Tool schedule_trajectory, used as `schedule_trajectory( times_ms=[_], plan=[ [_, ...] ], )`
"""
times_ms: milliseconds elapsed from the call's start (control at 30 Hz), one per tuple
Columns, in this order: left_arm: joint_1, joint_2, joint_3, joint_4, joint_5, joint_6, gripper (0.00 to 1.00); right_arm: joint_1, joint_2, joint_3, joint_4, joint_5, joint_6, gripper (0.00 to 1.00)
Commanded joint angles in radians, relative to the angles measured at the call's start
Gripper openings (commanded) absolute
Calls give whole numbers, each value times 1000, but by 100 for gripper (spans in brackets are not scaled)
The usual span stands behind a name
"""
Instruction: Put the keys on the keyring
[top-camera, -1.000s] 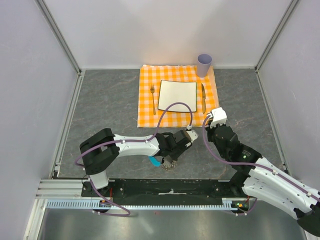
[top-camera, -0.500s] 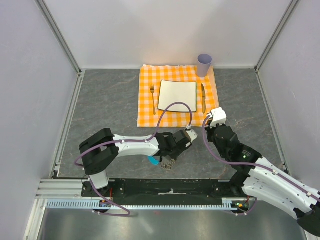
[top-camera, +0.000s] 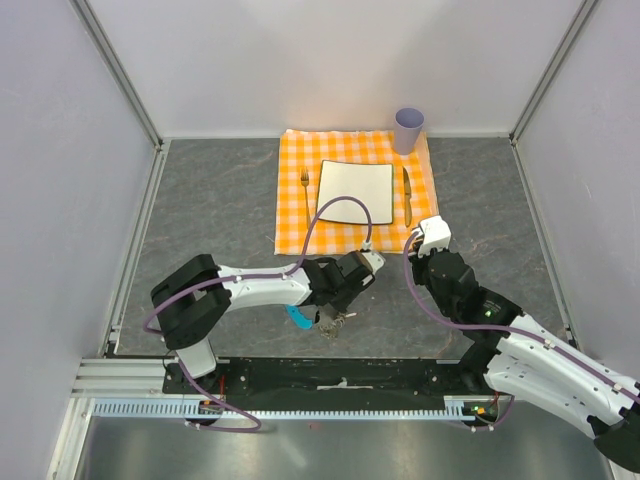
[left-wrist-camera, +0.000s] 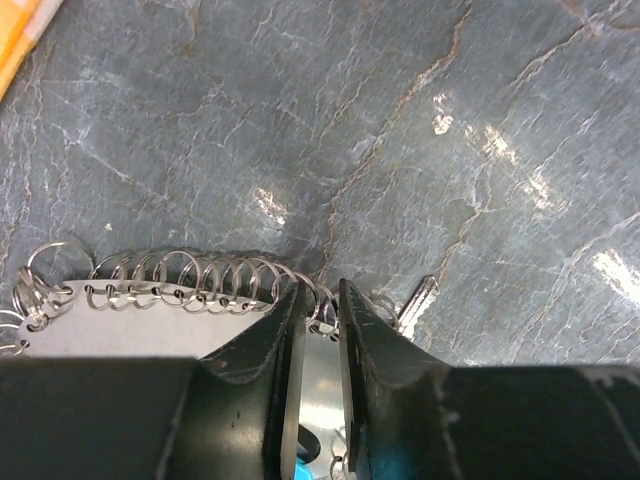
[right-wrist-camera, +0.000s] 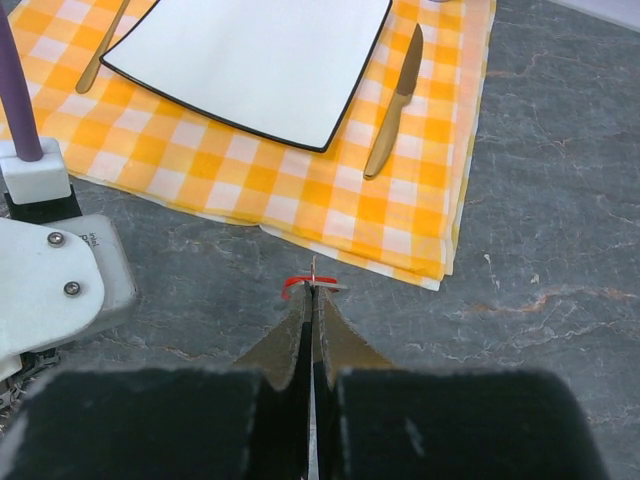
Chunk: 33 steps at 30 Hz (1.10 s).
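The keyring (left-wrist-camera: 190, 275), a row of small silvery rings along a metal plate, lies on the grey table near the front edge, its blue tab (top-camera: 297, 318) poking out to the left. My left gripper (left-wrist-camera: 320, 300) points down on it, jaws narrowly apart around a few rings at their tips. In the top view the left gripper (top-camera: 335, 308) covers most of the keyring (top-camera: 330, 324). A silver key blade (left-wrist-camera: 415, 300) lies just right of the fingers. My right gripper (right-wrist-camera: 313, 293) is shut on a small red-headed key (right-wrist-camera: 297, 288), held above the table short of the cloth; from above, that gripper (top-camera: 420, 244) sits under its white camera.
An orange checked cloth (top-camera: 295, 190) at the back carries a white square plate (top-camera: 354, 190), a fork (top-camera: 305, 190) and a knife (top-camera: 407, 195). A lilac cup (top-camera: 408, 128) stands at its far right corner. The left arm's white wrist (right-wrist-camera: 50, 280) is close on the right gripper's left.
My left gripper has shifted a little to the left, and the keyring with its blue tab has moved with it. The right arm has stayed still.
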Motion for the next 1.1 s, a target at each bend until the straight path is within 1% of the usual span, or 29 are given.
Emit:
schedule_trajectory(
  times_ms=[0, 200, 333, 433, 467, 567, 900, 1067],
  plan=[
    [2, -45, -20, -3, 16, -24, 27, -2, 2, -6, 41, -9, -1, 0],
    [1, -70, -36, 8, 36, -14, 32, -2, 11, -3, 44, -13, -4, 0],
    [1, -79, -36, 13, 42, -10, 33, -3, 11, -2, 44, -15, -7, 0],
    [1, -61, -34, 11, 39, -8, 31, -2, 9, -2, 44, -18, -7, 0],
    [1, -59, -36, 10, 39, -10, 28, -2, 9, -2, 44, -17, -7, 0],
    [1, -51, -39, 3, 37, -11, 26, -2, 9, -2, 44, -20, -8, 0],
    [-3, -36, -54, -7, 48, -16, 26, -2, 9, -3, 49, -24, -10, 0],
    [-3, -24, -54, -6, 31, -16, 26, -2, 11, -6, 49, -26, -7, 0]
  ],
)
